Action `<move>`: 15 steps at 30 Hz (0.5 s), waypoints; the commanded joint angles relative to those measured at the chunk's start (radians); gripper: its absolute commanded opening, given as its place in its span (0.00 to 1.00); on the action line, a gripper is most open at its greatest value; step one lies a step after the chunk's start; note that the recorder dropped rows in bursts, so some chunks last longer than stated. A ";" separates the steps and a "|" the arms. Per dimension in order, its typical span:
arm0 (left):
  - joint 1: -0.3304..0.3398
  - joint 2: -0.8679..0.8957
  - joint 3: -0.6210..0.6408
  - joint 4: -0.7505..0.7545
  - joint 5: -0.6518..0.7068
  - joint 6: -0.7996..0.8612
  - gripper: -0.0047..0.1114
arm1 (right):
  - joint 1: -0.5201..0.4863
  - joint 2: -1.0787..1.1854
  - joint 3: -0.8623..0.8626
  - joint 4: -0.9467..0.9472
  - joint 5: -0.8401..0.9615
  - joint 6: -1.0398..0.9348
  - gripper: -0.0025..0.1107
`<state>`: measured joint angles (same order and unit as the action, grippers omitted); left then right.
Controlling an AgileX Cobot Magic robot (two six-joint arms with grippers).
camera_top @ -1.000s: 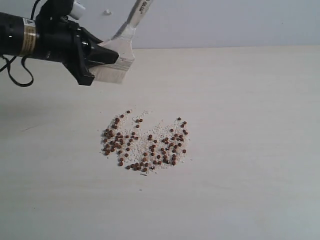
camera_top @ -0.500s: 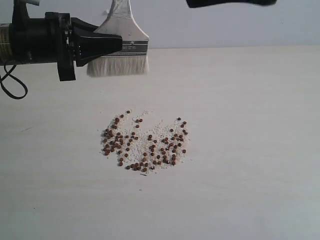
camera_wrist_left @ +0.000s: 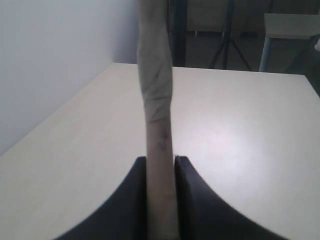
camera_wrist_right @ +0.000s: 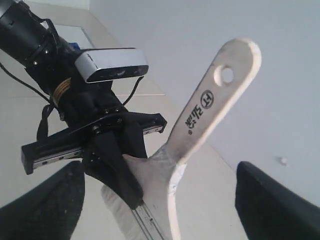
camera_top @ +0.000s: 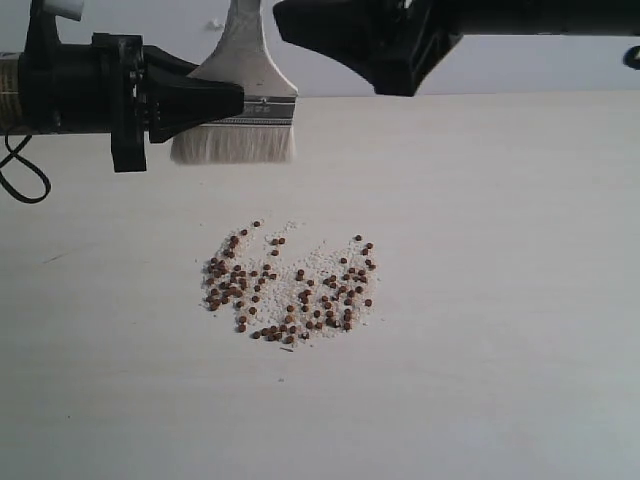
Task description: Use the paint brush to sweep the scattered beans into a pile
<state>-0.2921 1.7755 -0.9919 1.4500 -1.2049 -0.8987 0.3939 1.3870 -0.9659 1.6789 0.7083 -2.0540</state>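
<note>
The beans (camera_top: 290, 290), tiny reddish-brown ones mixed with whitish crumbs, lie spread in a loose patch at the table's middle; I see no compact pile. The paint brush (camera_top: 240, 125) hangs upright above the table behind the patch, bristles down, clear of the beans. My left gripper (camera_top: 225, 100) is shut on the brush just above its ferrule. The left wrist view shows the paint brush (camera_wrist_left: 157, 125) edge-on between the left gripper's (camera_wrist_left: 160, 162) jaws. My right gripper (camera_top: 330, 40) is open, close beside the handle's upper part. The right wrist view shows the right gripper (camera_wrist_right: 160, 170) open before the paint brush handle (camera_wrist_right: 215, 100).
The pale table (camera_top: 500, 300) stretches wide around the patch. A grey wall (camera_top: 560, 60) stands behind its far edge. The left arm's black cable (camera_top: 20, 170) hangs at the far left.
The left gripper turned the brush from tilted to upright with bristles down. The right gripper came in from the upper right and now sits beside the handle.
</note>
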 commanded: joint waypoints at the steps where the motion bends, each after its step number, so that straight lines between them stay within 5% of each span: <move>1: 0.045 0.013 0.000 -0.014 -0.016 -0.025 0.04 | -0.033 0.152 -0.082 0.038 0.084 -0.063 0.69; 10: 0.200 0.095 0.000 -0.022 -0.016 -0.034 0.04 | -0.115 0.542 -0.402 0.066 0.513 -0.033 0.69; 15: 0.180 0.108 -0.003 -0.022 -0.016 -0.034 0.04 | -0.115 0.715 -0.570 0.066 0.513 0.060 0.68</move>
<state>-0.0980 1.8856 -0.9919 1.4500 -1.2053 -0.9239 0.2835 2.0718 -1.5018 1.7344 1.2021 -2.0212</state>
